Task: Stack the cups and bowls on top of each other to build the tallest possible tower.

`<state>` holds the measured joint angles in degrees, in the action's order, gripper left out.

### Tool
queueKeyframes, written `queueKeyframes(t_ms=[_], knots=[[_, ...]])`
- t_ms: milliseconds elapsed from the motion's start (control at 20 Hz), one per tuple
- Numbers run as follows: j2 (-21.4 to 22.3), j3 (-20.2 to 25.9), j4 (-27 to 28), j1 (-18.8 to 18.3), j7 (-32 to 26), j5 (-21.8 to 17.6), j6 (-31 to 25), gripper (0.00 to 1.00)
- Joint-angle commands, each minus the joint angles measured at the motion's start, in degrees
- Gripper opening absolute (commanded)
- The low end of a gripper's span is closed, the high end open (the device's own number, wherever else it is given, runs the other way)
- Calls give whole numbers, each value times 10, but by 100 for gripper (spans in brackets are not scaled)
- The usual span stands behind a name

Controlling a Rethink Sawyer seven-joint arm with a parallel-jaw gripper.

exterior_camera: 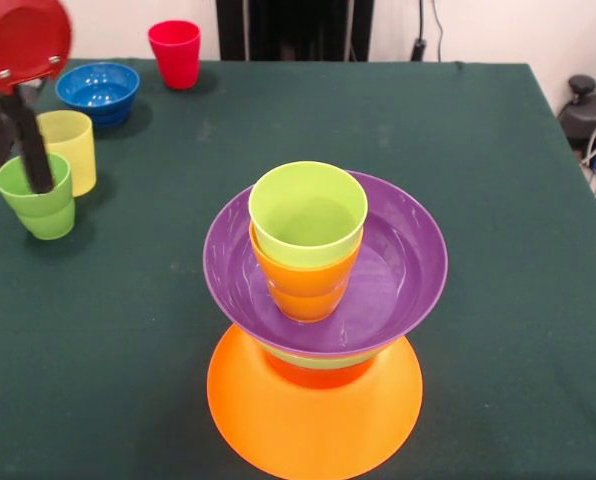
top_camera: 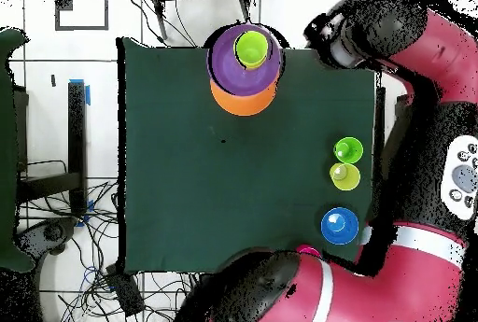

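From the front, the gripper [exterior_camera: 36, 165] hangs high in front of the green cup [exterior_camera: 38, 198]; whether its jaws stand apart or together, I cannot tell. Just beside it stands the pale yellow cup [exterior_camera: 70, 147], beyond it the blue bowl [exterior_camera: 98, 92] and red cup [exterior_camera: 175, 52]. Well away, the tower [exterior_camera: 316, 330] (orange plate [exterior_camera: 313, 420] as base) carries the purple bowl [exterior_camera: 398, 270], orange cup [exterior_camera: 303, 290] and lime green cup [exterior_camera: 308, 212].

From overhead, the green cup [top_camera: 348, 149] touches the pale yellow cup [top_camera: 344, 176], the blue bowl [top_camera: 340, 226] nearby, the tower [top_camera: 245, 66] well apart.
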<state>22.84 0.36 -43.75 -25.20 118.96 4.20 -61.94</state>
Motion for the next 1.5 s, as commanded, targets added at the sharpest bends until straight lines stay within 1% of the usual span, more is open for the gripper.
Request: queueKeyframes(t_ms=[50,150,500,750,1100,1250,1450,1500], knots=[[-34,29,-50,-15,-119,-50,-66,100],[-33,35,-74,-23,-118,-49,-47,100],[-35,42,-104,-35,-107,-44,-27,100],[-35,44,-115,-39,-102,-43,-18,100],[-27,45,-144,-45,-94,-42,4,100],[-27,45,-152,-47,-95,-46,14,100],[-31,38,-145,-47,-97,-57,7,100],[-28,36,-150,-48,-98,-60,12,100]])
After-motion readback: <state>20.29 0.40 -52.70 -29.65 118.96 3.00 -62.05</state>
